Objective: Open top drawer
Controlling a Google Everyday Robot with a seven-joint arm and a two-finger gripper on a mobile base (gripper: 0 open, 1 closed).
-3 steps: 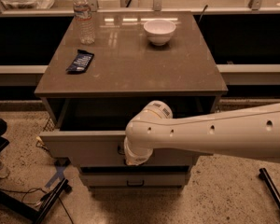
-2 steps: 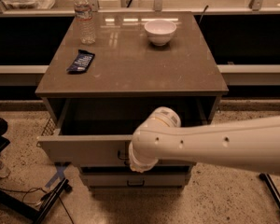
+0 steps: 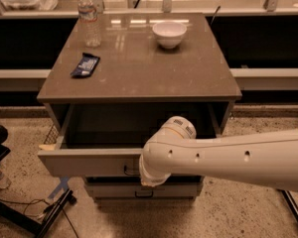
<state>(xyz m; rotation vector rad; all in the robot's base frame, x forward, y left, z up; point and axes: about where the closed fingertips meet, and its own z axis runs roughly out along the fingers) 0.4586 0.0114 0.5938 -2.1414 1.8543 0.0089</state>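
Observation:
The top drawer of the brown-topped cabinet stands pulled out toward me, its deep dark box open to view. Its light-grey flat front carries a small dark handle at the middle. My gripper is at that handle, hidden behind the white wrist of my arm, which reaches in from the right. A narrower drawer with a similar handle sits shut below.
On the cabinet top stand a water bottle, a white bowl and a dark snack packet. A dark stand with cables is on the floor at left. A counter edge runs behind.
The top drawer has slid further out toward me, and my arm has drawn back with it.

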